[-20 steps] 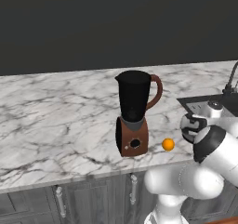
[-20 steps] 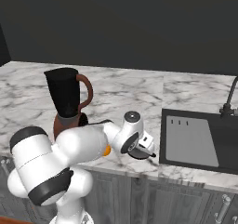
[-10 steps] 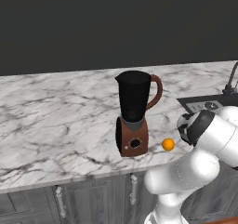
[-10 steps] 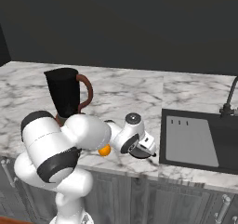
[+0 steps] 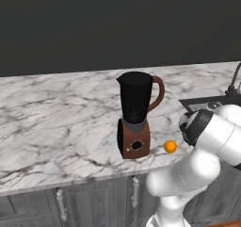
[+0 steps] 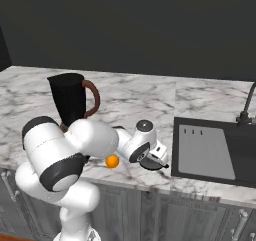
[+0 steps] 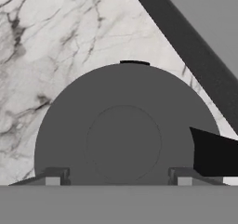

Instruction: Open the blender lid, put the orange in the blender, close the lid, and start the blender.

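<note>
On the left of the marble counter [image 5: 56,127] stands the blender [image 5: 135,115], upright, its dark jar open at the top with no cap on it, the curved reddish handle turned toward the sink side and the round black dial facing the front edge. Just to its right, near the front edge of the counter, sits the orange [image 5: 170,146], apart from the blender's base; from the right base view the same orange [image 6: 112,160] peeks out beside the white arm. Further right, the arm reaches low over the counter, and the hand [image 6: 156,161] hangs right over the blender lid [image 6: 151,164], which lies flat on the marble between the orange and the sink [image 6: 215,152]. Looking down along the hand, the lid [image 7: 123,125] is a big grey disc with its raised round knob in the middle, and the fingers stand apart on either side of that knob, not pinching it. The sink's dark rim runs just beside the lid.
</note>
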Available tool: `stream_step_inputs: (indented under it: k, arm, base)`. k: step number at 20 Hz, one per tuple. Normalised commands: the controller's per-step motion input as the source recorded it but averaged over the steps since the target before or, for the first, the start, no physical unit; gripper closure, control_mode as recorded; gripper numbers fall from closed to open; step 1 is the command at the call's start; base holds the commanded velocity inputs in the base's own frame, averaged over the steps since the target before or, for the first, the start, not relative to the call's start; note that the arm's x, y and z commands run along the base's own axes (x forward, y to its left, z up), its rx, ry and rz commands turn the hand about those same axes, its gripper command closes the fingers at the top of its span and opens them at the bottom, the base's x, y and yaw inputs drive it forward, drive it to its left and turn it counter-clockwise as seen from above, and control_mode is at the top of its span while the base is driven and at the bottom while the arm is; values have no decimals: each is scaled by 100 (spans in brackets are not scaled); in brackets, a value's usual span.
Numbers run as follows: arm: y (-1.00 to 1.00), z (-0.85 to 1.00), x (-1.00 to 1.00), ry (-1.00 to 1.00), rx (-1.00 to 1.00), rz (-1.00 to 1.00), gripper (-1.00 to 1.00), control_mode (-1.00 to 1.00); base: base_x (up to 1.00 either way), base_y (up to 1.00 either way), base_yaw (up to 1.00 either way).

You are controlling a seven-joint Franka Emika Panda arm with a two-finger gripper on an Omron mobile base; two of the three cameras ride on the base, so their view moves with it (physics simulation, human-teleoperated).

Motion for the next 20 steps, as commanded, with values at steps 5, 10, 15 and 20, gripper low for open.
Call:
stream_step_inputs:
  k: [5, 10, 15, 20]
  arm:
    - [18, 40, -1, -5, 0, 0, -100, -100]
    - [37, 26, -34, -4, 0, 0, -100, -100]
    - [69, 0, -54, 3, 0, 3, -100, -100]
    - [72, 0, -22, 7, 0, 5, -100, -100]
  base:
    - [0, 0, 0]
    - [0, 0, 0]
    - [0, 0, 0]
    - [0, 0, 0]
